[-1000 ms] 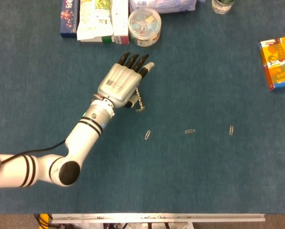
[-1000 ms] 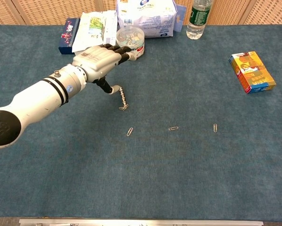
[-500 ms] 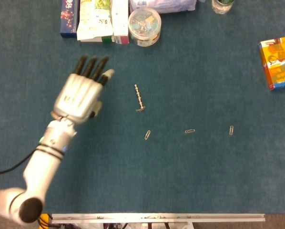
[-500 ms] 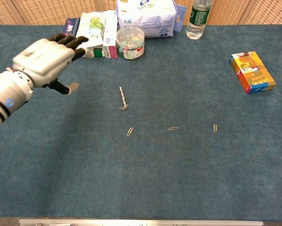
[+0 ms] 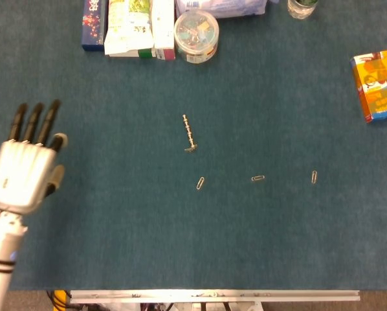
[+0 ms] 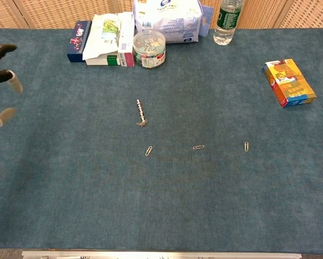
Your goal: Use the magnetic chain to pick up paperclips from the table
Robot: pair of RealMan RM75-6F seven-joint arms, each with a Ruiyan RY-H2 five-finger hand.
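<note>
The magnetic chain (image 5: 189,133) lies loose on the blue table, a short beaded line with a paperclip stuck at its near end (image 6: 141,123); in the chest view the chain (image 6: 140,112) sits mid-table. Three paperclips lie in a row nearer me: one (image 5: 200,183), a second (image 5: 258,178) and a third (image 5: 314,176). My left hand (image 5: 24,165) hovers far to the left, fingers spread, holding nothing; only its fingertips (image 6: 4,81) show at the chest view's left edge. My right hand is out of sight.
Along the far edge stand a round clear tub of clips (image 5: 196,35), snack packets and boxes (image 5: 129,26), a white bag (image 6: 168,19) and a bottle (image 6: 225,21). An orange box (image 5: 377,85) lies at the right.
My left hand let go of the chain, which now lies on the table, and drew back far to the left and toward me.
</note>
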